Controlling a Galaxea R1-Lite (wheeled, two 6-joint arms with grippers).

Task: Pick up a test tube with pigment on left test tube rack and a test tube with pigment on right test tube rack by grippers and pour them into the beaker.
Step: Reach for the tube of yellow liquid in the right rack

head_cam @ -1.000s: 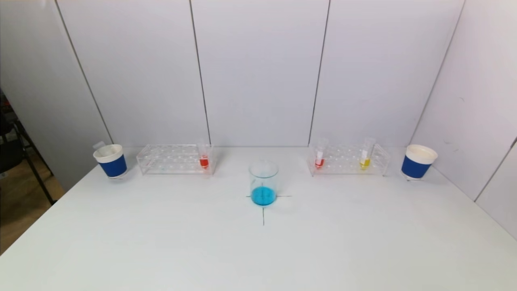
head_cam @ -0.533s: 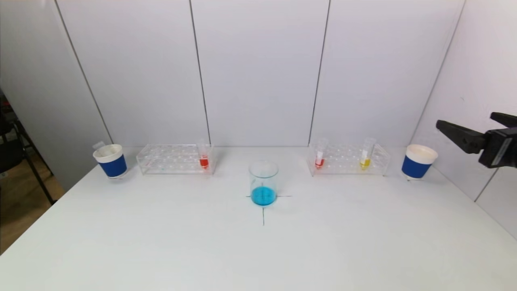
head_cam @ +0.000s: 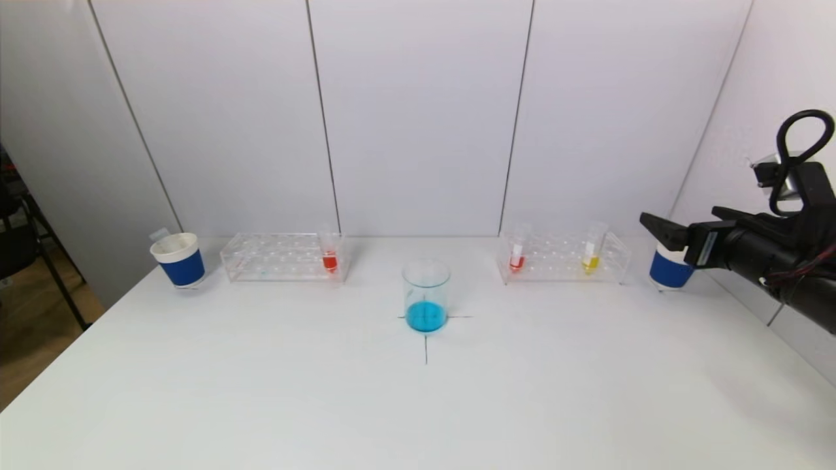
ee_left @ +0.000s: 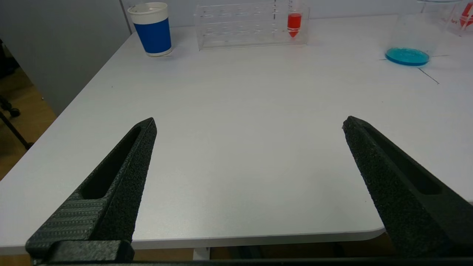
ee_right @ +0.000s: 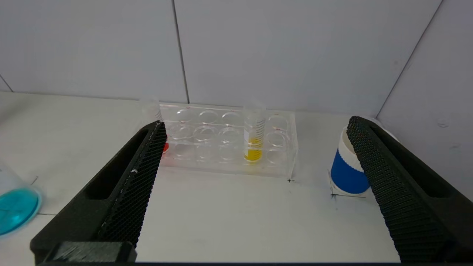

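Observation:
The left rack (head_cam: 282, 256) holds one tube of red pigment (head_cam: 330, 254). The right rack (head_cam: 563, 258) holds a red tube (head_cam: 517, 254) and a yellow tube (head_cam: 591, 254). The beaker (head_cam: 426, 295), with blue liquid in it, stands at the table's centre. My right gripper (head_cam: 679, 219) is open and empty, in front of the right blue cup, right of the right rack. In the right wrist view (ee_right: 257, 123) the yellow tube (ee_right: 254, 136) shows between its fingers, farther off. My left gripper (ee_left: 248, 123) is open and empty over the table's near left edge, out of the head view.
A blue-and-white paper cup (head_cam: 179, 260) stands left of the left rack. Another cup (head_cam: 669, 267) stands right of the right rack, partly behind my right gripper. White wall panels close the back and right side. A black cross marks the beaker's spot.
My right arm has come in from the right edge and moved left, in front of the right cup, toward the right rack. The tubes, racks and beaker have not moved.

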